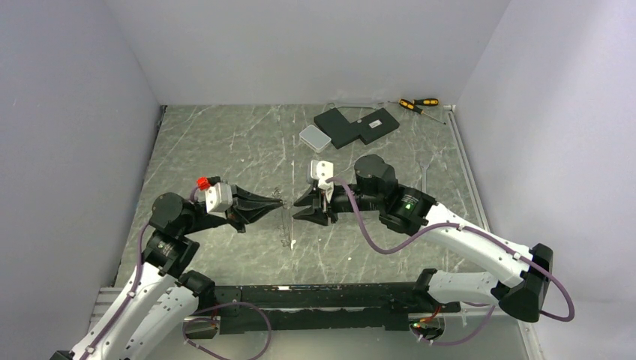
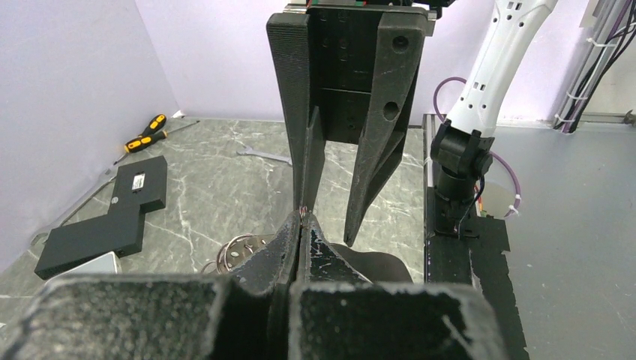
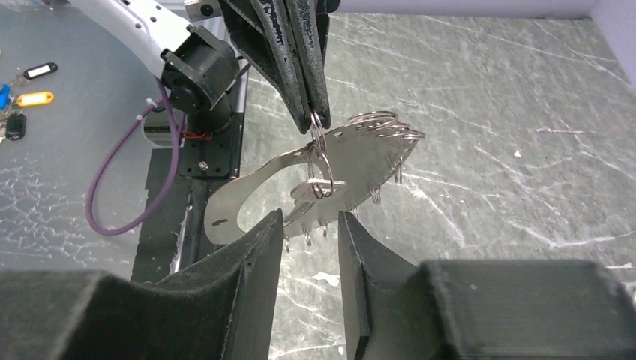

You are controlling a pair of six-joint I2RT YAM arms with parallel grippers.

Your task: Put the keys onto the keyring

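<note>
My left end effector is clamped on the keyring, holding it above the bench. A flat silvery plate carrying more rings hangs from it. My right end effector is open just beside the plate's lower edge.

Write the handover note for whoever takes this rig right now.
Left pincer: shut on the keyring, holding it up between the arms.
Right pincer: open, facing the left one, its fingers near the lower edge of a flat silvery plate, gripping nothing.
Things: the plate hangs from the keyring, with small wire rings along its edge. Coloured key tags lie off to the side.
Done: keyring held up for threading.
Left: threading the keys. Whether any is already on cannot be told.
</note>
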